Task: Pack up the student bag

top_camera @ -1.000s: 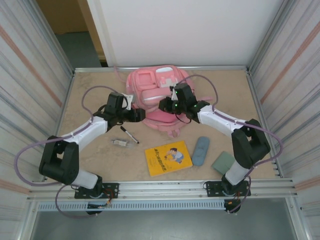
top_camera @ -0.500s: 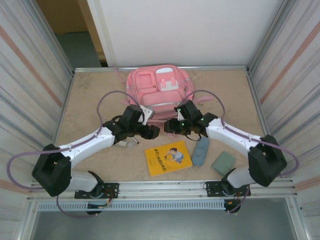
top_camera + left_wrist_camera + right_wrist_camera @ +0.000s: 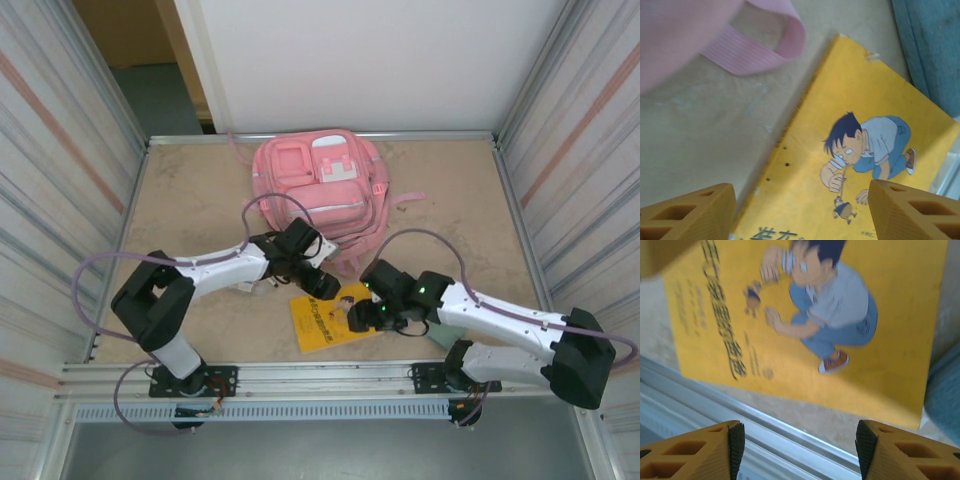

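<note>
The student bag (image 3: 318,188), pink with white-trimmed pockets, lies at the back middle of the table, and one of its straps (image 3: 756,52) loops onto the table. A yellow book (image 3: 318,322) with a cartoon boy on its cover lies flat in front of the bag. My left gripper (image 3: 323,284) hangs open over the book's (image 3: 805,170) far edge, nothing between its fingers (image 3: 690,212). My right gripper (image 3: 357,316) is open above the book's (image 3: 805,315) near right part, its fingers (image 3: 910,450) empty over the table's front edge.
A blue-grey pencil case (image 3: 935,45) lies just right of the book, mostly under my right arm from above. The aluminium front rail (image 3: 740,410) runs right along the book's near edge. Corrugated walls (image 3: 60,180) close in both sides.
Both arms have swung from the bag toward the near edge and now hang over the yellow book. The right gripper has opened on the way.
</note>
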`<state>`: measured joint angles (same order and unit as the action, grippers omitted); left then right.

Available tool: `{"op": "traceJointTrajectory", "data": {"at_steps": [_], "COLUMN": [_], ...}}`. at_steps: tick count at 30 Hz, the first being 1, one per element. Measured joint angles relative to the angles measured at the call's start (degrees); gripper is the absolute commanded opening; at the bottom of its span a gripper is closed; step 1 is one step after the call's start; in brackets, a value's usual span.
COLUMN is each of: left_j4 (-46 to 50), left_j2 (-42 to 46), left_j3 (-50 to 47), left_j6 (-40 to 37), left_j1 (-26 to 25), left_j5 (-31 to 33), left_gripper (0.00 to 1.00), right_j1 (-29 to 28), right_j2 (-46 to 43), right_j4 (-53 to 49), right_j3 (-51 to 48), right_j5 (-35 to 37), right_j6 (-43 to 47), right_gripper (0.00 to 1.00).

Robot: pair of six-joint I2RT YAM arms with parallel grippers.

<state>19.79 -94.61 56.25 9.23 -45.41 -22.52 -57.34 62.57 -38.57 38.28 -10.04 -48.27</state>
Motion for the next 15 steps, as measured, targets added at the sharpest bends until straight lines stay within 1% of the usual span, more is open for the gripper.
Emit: {"op": "traceJointTrajectory", "data": {"at_steps": [2,6,9,15], "left_j4": [0.9,2.0,2.7,4.7], "left_j2": [-1.3,-3.0,-4.2,-5.9], "left_j3": [0.5,1.7,2.6,2.9], "left_j6": [0.0,0.2,0.7,0.9], "left_j1": [0.0,0.0,0.0,0.0], "left_j5": [-1.2,-2.3,-3.0,-3.4], "left_gripper": [0.73,0.74,0.75,0.77], "right_j1": [-2.8,-6.3,-6.6,-6.1], "right_j2": [-1.0,-1.6,-1.2,0.6], "right_j4": [0.7,3.3,5.4,10.2], "right_j3": [-2.3,-6.5,-8.7,-9.3], "right_j5": [0.0,0.6,2.2,4.4], "right_j6": [-1.7,-3.9,-4.2,-3.6], "right_gripper": [0.74,0.75,0.74,0.73]}}
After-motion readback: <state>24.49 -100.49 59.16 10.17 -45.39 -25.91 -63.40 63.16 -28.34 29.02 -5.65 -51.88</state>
